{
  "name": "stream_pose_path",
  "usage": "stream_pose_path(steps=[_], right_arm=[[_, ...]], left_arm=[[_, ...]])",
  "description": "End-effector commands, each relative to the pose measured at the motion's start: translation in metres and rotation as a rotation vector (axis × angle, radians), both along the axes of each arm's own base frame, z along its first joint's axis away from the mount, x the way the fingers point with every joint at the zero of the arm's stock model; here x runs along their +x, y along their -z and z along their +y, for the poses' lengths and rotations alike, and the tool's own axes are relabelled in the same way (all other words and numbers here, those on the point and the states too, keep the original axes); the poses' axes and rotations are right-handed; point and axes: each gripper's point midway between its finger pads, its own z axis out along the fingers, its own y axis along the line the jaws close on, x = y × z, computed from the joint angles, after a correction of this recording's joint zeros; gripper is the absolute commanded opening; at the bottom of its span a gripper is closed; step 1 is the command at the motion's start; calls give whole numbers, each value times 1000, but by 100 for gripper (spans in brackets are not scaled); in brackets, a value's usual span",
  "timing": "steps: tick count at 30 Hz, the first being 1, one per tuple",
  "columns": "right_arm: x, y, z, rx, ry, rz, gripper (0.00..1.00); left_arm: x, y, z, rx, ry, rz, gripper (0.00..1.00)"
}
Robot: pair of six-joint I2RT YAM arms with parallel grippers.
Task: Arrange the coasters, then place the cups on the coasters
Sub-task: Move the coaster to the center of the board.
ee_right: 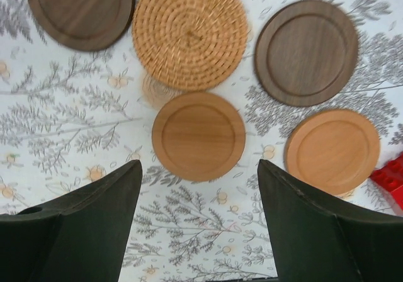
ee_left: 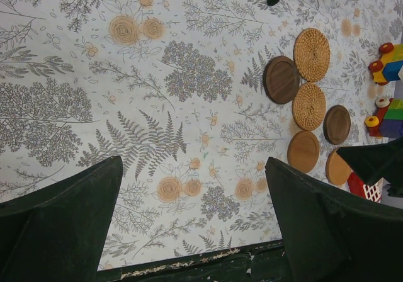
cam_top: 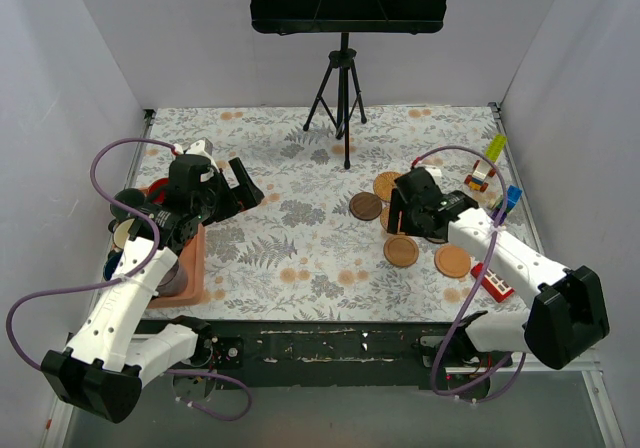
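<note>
Lying clustered, 6 round coasters (ee_left: 309, 106): woven tan, dark brown, orange-brown.

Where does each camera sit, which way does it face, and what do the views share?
Top external: above and behind the robot, looking down on the floral table; left arm and right arm both show.
Left wrist: on the left arm, looking across the table toward the coasters; its open left tool frames the bottom.
Right wrist: on the right arm, looking straight down at the coasters; its open right tool shows below.
Shared: all three see the coasters.
</note>
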Motion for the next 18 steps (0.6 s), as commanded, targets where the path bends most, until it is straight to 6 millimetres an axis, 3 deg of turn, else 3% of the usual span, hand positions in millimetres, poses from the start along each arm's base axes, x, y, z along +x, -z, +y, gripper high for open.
stream_pose_path(steps=[1, 5, 11, 18], right_arm=[[26, -21, -19, -3, -1, -30, 83], [45, -16, -41, 20, 17, -18, 84], [59, 15, -75, -4, 70, 36, 82], [44, 39, -98, 28, 199, 99, 83]], left_arm=[[6, -16, 1, 2, 0, -55, 98], [6, -16, 2, 12, -4, -56, 98], [6, -20, 4, 16, -13, -65, 98], [7, -16, 8, 30, -29, -57, 98]])
